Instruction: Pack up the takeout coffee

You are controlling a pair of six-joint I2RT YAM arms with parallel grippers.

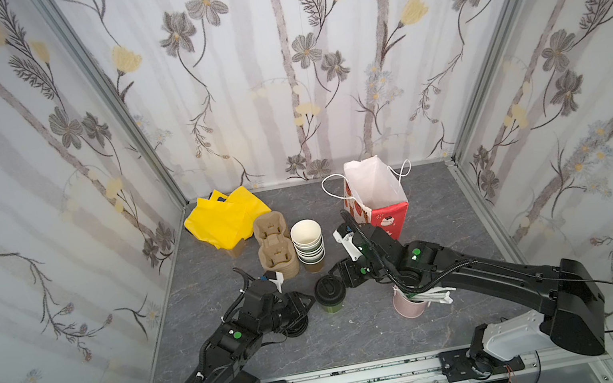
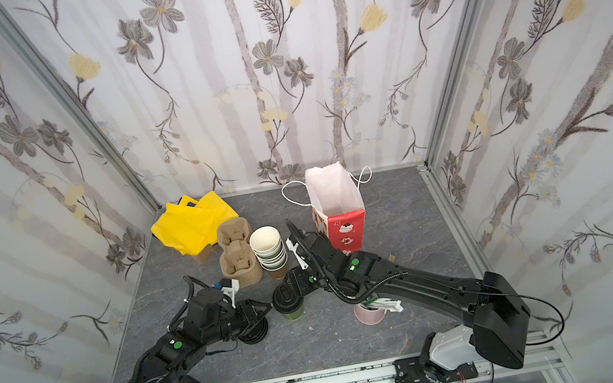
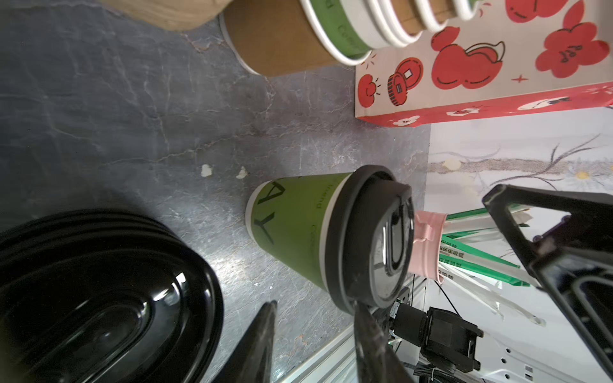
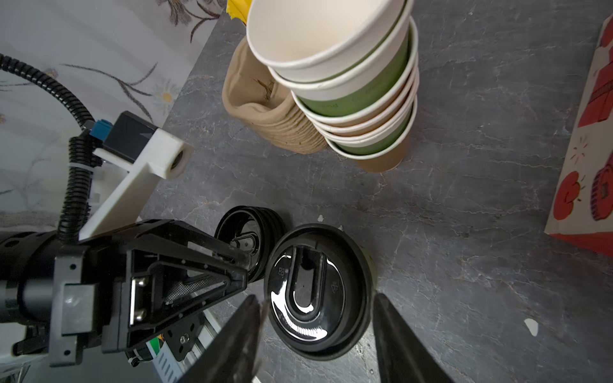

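The takeout coffee (image 1: 329, 295) (image 2: 289, 304), a green paper cup with a black sip lid, stands upright mid-table. My left gripper (image 1: 309, 298) (image 3: 314, 304) is just left of it, open; in the left wrist view the cup (image 3: 295, 228) lies ahead of the jaws and one fingertip (image 3: 357, 306) meets the lid's rim. My right gripper (image 1: 338, 276) (image 4: 316, 300) comes from the right and hangs over the lid (image 4: 318, 288), open. Its two fingers straddle the lid with a gap on each side.
A pile of loose black lids (image 1: 297, 329) (image 3: 99, 298) lies under the left gripper. Behind the cup stand nested lidless cups (image 1: 308, 243), stacked pulp carriers (image 1: 274, 248), a yellow bag (image 1: 225, 218) and an open red-and-white paper bag (image 1: 377, 197). A pink cup of wrapped straws (image 1: 408, 306) is under the right arm.
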